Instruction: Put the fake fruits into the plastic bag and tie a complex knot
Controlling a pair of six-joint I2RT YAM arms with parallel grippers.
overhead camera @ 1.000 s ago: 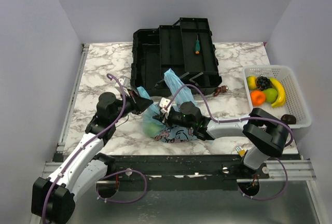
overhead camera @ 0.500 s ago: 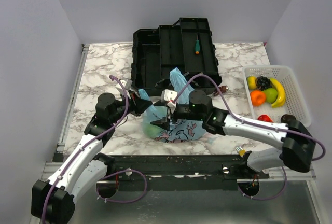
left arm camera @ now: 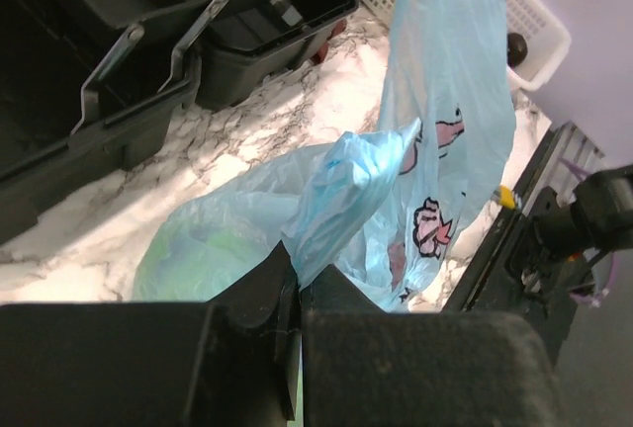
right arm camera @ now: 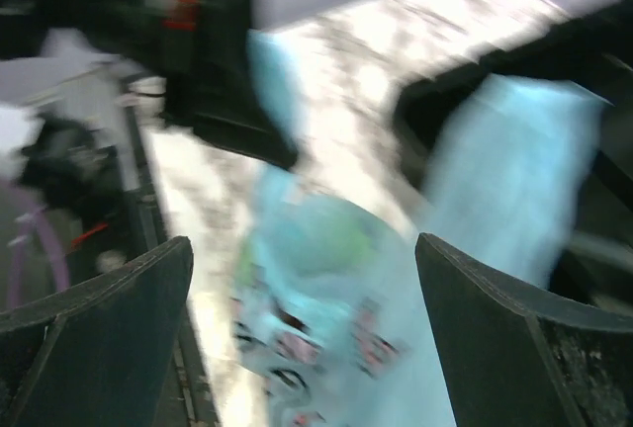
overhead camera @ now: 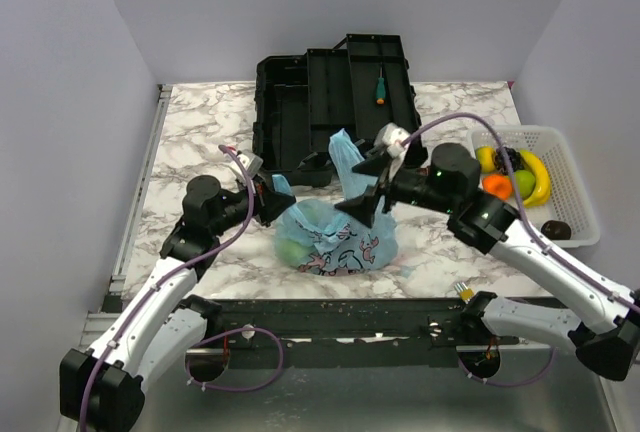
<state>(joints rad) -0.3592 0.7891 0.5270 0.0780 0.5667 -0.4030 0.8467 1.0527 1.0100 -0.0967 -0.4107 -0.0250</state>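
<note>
Eyes on the plastic bag [overhead camera: 338, 240], slumped on the marble table [overhead camera: 190, 127] just in front of the black toolbox [overhead camera: 335, 102]. It is thin, crinkly film, feather-light and floppy. It will fold and slide wherever it is tugged, and it looks easy to tear if yanked. A green fruit [overhead camera: 291, 250] shows through the skin at its near-left end, the only weight I can see pinning it down.

The left tool [left arm camera: 297, 284] is pressed together on a gathered ear of blue plastic, pinching the bag's left corner. That arm reaches forward from its base, elbow low, wrist turned inward toward the middle.

The right tool [overhead camera: 372, 182] is spread wide and holds nothing. It hangs above the bag's right side, near the other ear, which stands up toward the toolbox. Its wrist view is blurred, but both fingers frame the bag with clear space between them. That arm runs up from the near-right corner, forearm angled left and wrist raised.

The best hold, I'd say, is that upright ear, taken low where the film bunches, not the smooth printed belly, which would slip.

More fake fruits [overhead camera: 512, 178] sit in the white mesh basket [overhead camera: 572, 177], well apart, not yet bagged.
</note>
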